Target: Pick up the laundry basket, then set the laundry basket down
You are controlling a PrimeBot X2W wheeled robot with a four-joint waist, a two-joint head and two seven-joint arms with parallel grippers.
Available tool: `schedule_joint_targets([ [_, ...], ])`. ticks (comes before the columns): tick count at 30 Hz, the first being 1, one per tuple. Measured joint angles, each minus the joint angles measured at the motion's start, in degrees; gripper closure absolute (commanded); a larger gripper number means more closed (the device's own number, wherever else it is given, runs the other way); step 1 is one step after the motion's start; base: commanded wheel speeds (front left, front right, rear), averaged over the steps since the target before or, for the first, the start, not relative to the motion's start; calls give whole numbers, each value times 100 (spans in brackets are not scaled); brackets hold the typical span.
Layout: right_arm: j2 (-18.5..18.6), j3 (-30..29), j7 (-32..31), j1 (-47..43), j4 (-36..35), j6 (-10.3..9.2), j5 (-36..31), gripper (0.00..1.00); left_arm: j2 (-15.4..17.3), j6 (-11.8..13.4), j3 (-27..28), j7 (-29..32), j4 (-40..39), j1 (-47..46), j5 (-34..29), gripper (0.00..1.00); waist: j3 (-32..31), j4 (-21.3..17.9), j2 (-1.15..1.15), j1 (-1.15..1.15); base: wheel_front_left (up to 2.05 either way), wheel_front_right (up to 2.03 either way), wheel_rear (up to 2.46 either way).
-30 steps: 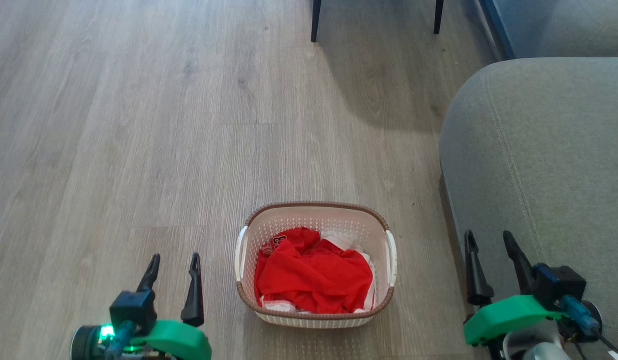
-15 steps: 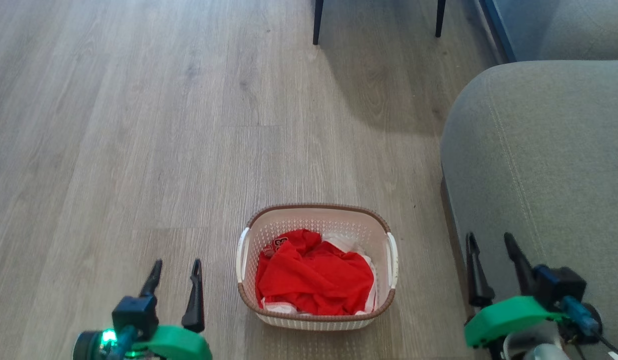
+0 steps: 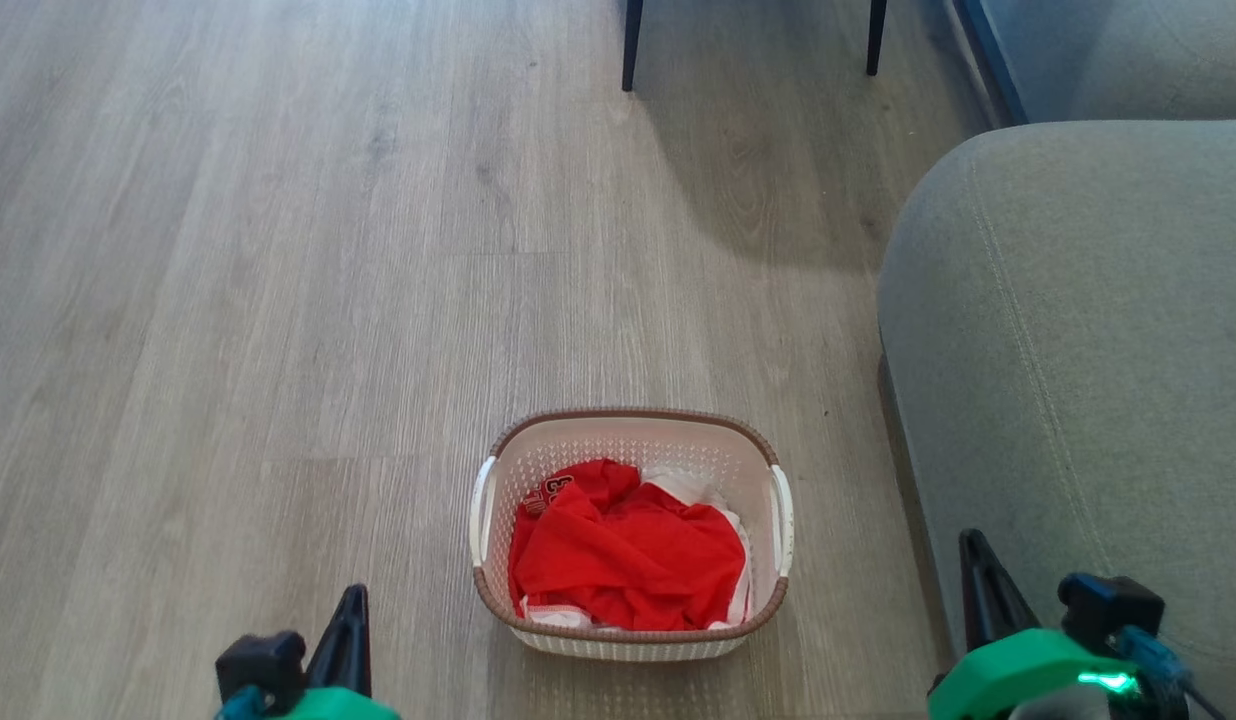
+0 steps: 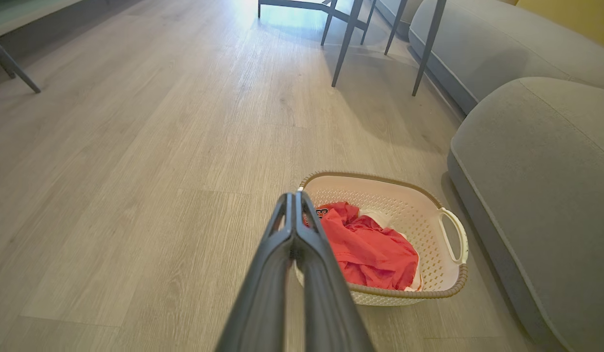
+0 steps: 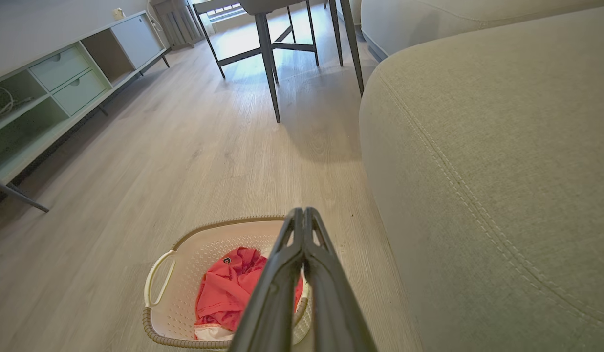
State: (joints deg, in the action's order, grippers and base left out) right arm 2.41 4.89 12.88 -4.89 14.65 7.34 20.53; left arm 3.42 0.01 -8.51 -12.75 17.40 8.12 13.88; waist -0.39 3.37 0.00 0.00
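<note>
Both grippers have dropped toward the bottom edge of the head view since half a second ago, and their fingers have come together. The left gripper (image 3: 354, 598) is now showing as a single dark wedge, and the right gripper (image 3: 972, 545) likewise. In each wrist view the two fingers are pressing tip to tip with nothing between them. The left gripper is hanging near the basket (image 3: 628, 413) on its left, and the right one is standing apart on its right, against the grey sofa (image 3: 1078, 350) — neither is touching it. The basket is sitting upright on the wood floor (image 3: 278, 300) between them, close by the sofa's edge, and is holding crumpled red cloth (image 3: 628, 555) with some white beneath. Dark chair legs (image 3: 631, 45) are standing farther off — beyond the basket.
</note>
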Motion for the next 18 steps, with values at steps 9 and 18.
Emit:
schedule_joint_targets([
  [9, 0, -60, -73, 14, 1, 0, 517, 100, -1, -36, 75, 137, -1, -26, 537, 100, 4, -23, 0, 0, 0, 0, 0],
  [18, 3, -114, -197, 59, 5, 0, 1098, 100, -2, -103, 178, 269, -16, -154, 1150, 100, 9, -50, 0, 0, 0, 0, 0],
])
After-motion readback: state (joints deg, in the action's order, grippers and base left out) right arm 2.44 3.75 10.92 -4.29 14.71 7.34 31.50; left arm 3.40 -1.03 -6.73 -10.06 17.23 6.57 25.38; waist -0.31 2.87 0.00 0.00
